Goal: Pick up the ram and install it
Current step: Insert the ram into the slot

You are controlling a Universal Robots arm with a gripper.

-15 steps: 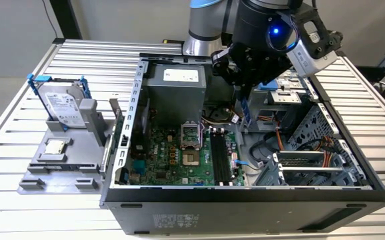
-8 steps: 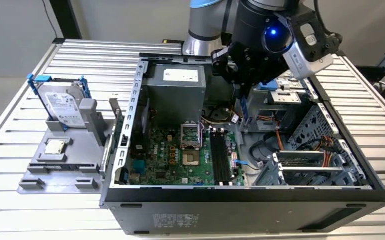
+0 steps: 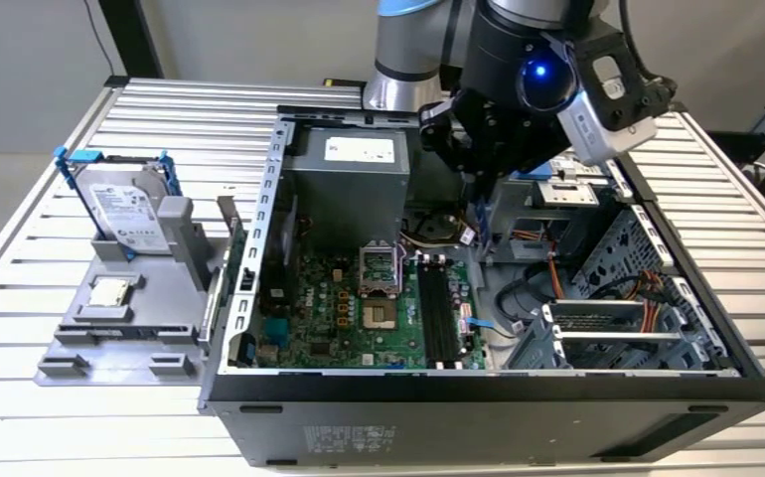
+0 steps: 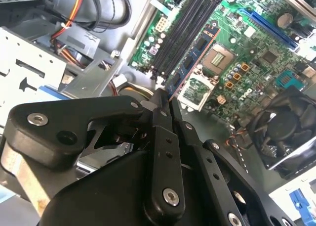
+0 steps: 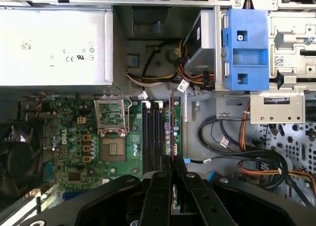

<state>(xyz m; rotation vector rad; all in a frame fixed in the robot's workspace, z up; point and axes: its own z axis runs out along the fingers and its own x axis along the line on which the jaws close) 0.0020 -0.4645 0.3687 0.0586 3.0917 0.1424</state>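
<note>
Black two-finger gripper [image 4: 165,101] pinched shut on the middle of the ram [image 4: 193,58], a long, thin, dark board with small chips, held clear above the black memory slots [image 5: 153,132] of the green motherboard [image 5: 74,152].

In the first wrist view the ram [image 5: 171,122] shows edge-on and runs lengthwise with the slots, though I cannot tell which slot it is over. Just beside the slots sits the empty square processor socket [image 5: 112,149], with a black fan [image 5: 19,161] beyond it. Off the slots' far end stand the grey metal power supply box [image 5: 54,45] and a knot of wires. On the side away from the socket lie loose black and orange cables [image 5: 256,161] and a blue plastic drive bracket [image 5: 244,48]. Well apart from the slots, outside the case on the slatted metal worktop [image 3: 38,179], stand a silver hard drive [image 3: 124,214] and a small square silver chip [image 3: 111,291].
</note>
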